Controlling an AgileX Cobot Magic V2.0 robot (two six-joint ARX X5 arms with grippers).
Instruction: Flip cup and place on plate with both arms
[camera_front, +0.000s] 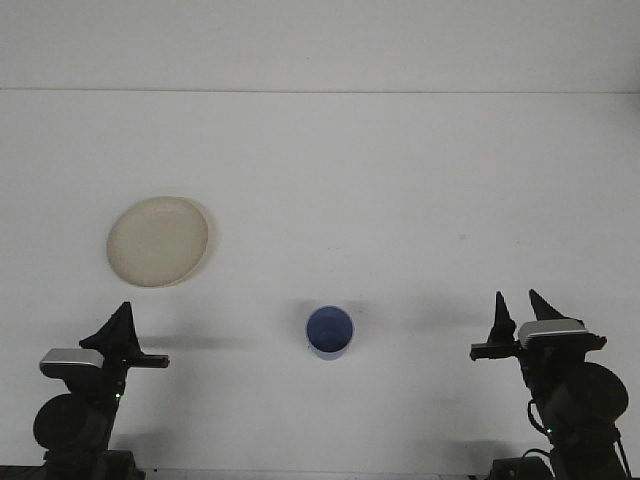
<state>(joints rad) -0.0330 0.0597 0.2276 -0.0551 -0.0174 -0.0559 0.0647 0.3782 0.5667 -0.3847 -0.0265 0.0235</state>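
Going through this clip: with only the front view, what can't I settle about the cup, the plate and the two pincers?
- Small blue cup: seen from above, so whether mouth or base faces up is unclear.
- Round cream plate: rim depth is not readable from this angle.
- Left pincer: its fingers overlap into one dark shape, so the gap is hidden.
- Both arm bases: cut off by the bottom edge.

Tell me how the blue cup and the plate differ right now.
The blue cup is small and dark blue; the plate is wider, shallow and cream.

The cup sits near the middle front of the table, between the two arms; the plate lies farther back on the left.

Both rest on the white table, apart from each other and untouched by either gripper.
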